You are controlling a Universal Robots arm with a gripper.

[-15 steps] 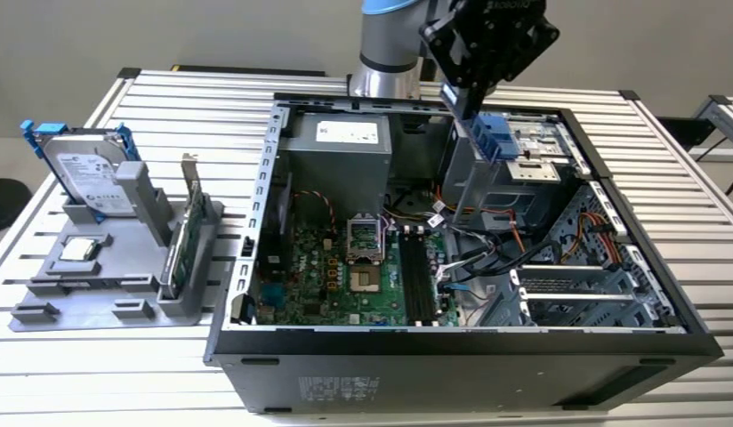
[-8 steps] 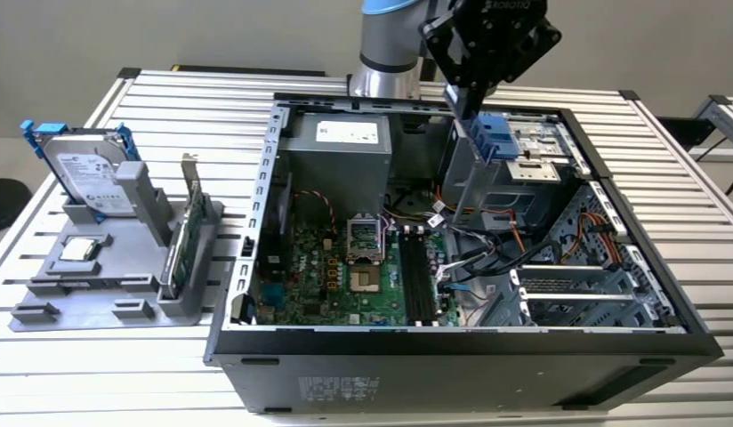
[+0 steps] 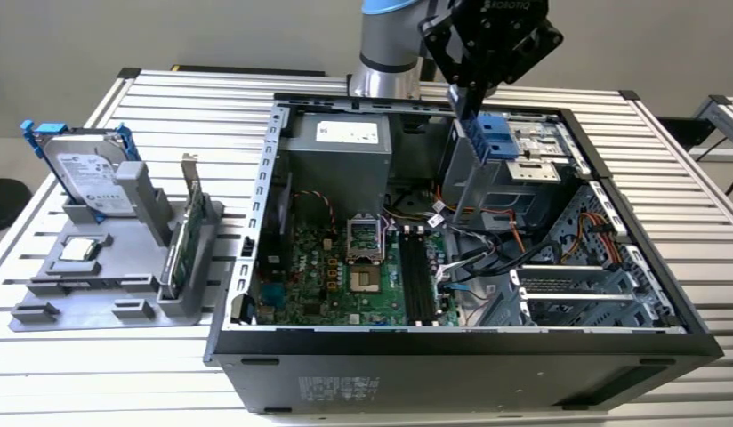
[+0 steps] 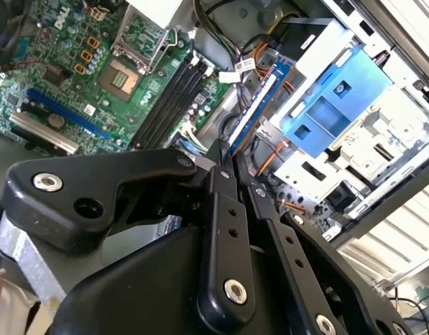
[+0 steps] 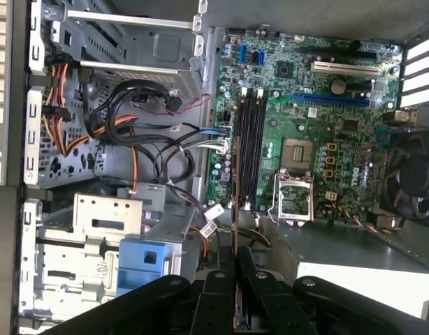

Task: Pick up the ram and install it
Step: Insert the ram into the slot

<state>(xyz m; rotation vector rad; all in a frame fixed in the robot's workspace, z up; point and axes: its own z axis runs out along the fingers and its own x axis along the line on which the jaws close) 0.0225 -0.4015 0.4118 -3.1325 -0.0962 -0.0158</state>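
My gripper (image 3: 469, 100) hangs above the back of the open computer case (image 3: 462, 342), shut on the ram (image 3: 466, 133). The ram (image 4: 255, 105) is a slim blue-and-dark stick that juts out from between the fingertips. In the first wrist view the ram (image 5: 235, 199) is edge-on, a thin line lying beside the black memory slots (image 5: 251, 146) on the green motherboard (image 5: 340, 112). The gripper (image 4: 227, 162) sits well above the board, and the memory slots (image 3: 416, 276) are long and dark, near the board's edge on the cable side.
A blue drive caddy (image 3: 494, 138) sits just beside the held stick. Loose cables (image 5: 141, 132) lie between the drive bays and the board. On the exterior view's left, a grey holder (image 3: 117, 285) carries a hard drive (image 3: 88, 173), a green card (image 3: 189, 231) and a processor (image 3: 79, 250).
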